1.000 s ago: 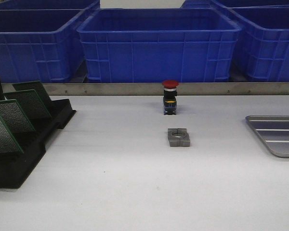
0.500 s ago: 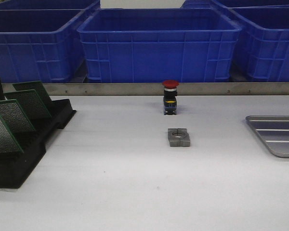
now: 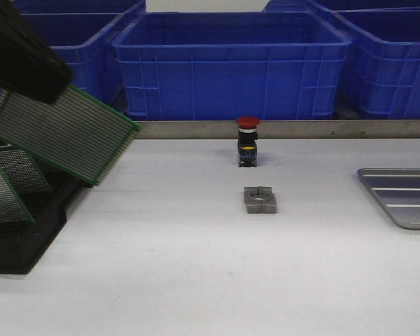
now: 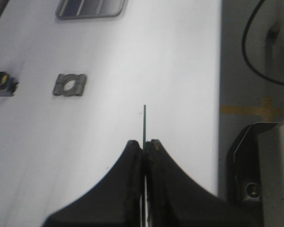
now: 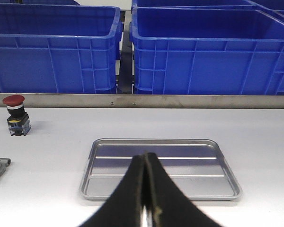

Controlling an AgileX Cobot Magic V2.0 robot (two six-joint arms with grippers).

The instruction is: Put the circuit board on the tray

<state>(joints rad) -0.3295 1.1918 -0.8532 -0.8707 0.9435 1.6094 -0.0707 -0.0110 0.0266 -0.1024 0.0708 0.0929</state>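
At front left, above the black rack [image 3: 28,231], left gripper [image 4: 144,144] clamped tight on the edge of a green circuit board [image 3: 63,133], held tilted in the air over the racked boards [image 3: 14,171]. Right gripper [image 5: 145,158] pressed closed on nothing, hanging before the tray [image 5: 161,194]. Mid-table, a grey metal bracket [image 3: 260,199]; just behind it, a red-capped push button [image 3: 247,141]. At the right edge, the silver tray [image 3: 406,199], bare, well apart from the board. Farthest back, blue bins [image 3: 231,63].
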